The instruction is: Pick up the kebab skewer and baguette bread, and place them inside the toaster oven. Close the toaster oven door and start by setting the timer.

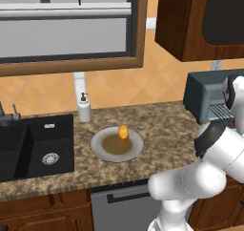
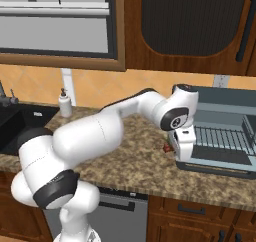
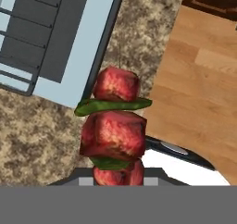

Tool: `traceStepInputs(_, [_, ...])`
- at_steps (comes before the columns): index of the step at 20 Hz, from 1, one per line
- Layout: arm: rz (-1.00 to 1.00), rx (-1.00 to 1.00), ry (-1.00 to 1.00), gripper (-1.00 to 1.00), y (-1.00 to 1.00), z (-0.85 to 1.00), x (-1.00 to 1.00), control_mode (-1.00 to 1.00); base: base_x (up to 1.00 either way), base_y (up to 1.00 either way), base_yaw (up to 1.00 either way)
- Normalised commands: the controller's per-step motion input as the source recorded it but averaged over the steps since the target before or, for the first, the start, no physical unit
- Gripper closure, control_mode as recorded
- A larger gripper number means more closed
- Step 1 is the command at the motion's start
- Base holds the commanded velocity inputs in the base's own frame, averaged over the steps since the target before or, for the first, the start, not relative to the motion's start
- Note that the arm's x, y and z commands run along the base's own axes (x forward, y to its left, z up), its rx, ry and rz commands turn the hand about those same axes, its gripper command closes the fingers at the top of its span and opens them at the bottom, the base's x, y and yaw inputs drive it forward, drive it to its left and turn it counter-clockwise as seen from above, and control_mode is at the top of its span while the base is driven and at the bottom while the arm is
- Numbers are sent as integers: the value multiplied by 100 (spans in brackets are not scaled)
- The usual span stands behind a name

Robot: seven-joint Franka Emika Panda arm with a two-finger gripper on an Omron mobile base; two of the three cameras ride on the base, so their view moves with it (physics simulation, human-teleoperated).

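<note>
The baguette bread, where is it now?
In the left base view, the baguette bread stands on the grey plate on the counter, right of the sink and left of the toaster oven.

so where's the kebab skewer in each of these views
left base view: cannot make it out.
right base view: kebab skewer, a small red bit left of the hand, at the toaster oven front edge.
hand view: centre, held at the bottom.
Shared landmark: the oven's wire rack.

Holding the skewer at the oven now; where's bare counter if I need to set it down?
Bare granite lies between the grey plate and the toaster oven, and along the front edge below the plate. Tight: the soap bottle and sink crowd the plate's left; the baguette bread sits on it.
</note>
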Motion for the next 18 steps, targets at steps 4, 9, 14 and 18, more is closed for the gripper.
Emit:
traceStepInputs(4, [-11,0,0,100,-39,17,0,-100,0,0,0])
traceStepInputs(9, [-15,-1,-5,100,-21,2,7,-100,0,0,0])
traceStepInputs(14, [-20,0,-5,100,-23,1,1,-100,0,0,0])
traceStepInputs(18, [-14,0,-3,100,-29,12,2,-100,0,0,0])
